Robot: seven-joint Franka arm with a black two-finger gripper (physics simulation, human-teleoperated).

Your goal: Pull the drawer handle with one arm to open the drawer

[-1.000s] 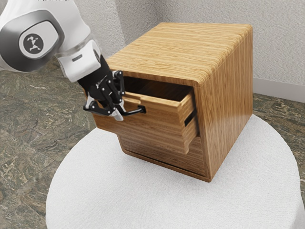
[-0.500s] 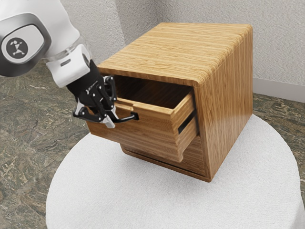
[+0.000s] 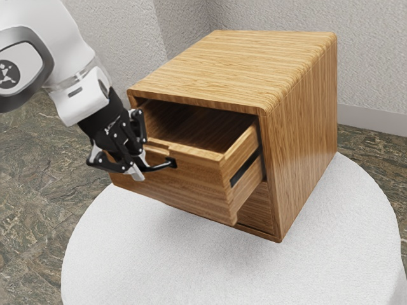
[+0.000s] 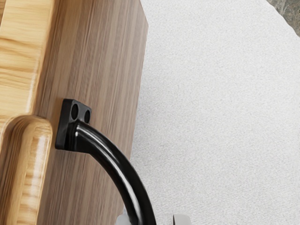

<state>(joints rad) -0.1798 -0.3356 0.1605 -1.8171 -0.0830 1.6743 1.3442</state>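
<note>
My pincer (image 3: 136,169) gripping the curved black metal handle (image 3: 162,166), pale wooden drawer (image 3: 191,184) at its 9 o'clock standing partly open

The drawer (image 3: 184,181), handle (image 3: 164,166) sticking out in front, filled the space before the cabinet (image 3: 299,127); the table (image 3: 222,267) lay open around it.

The light wooden drawer (image 3: 184,184) stands pulled partway out of the upper slot of its cabinet (image 3: 299,127), level, with its side rail showing. A curved black handle (image 3: 162,166), fixed by a two-screw plate, arches out from its front face.
</note>
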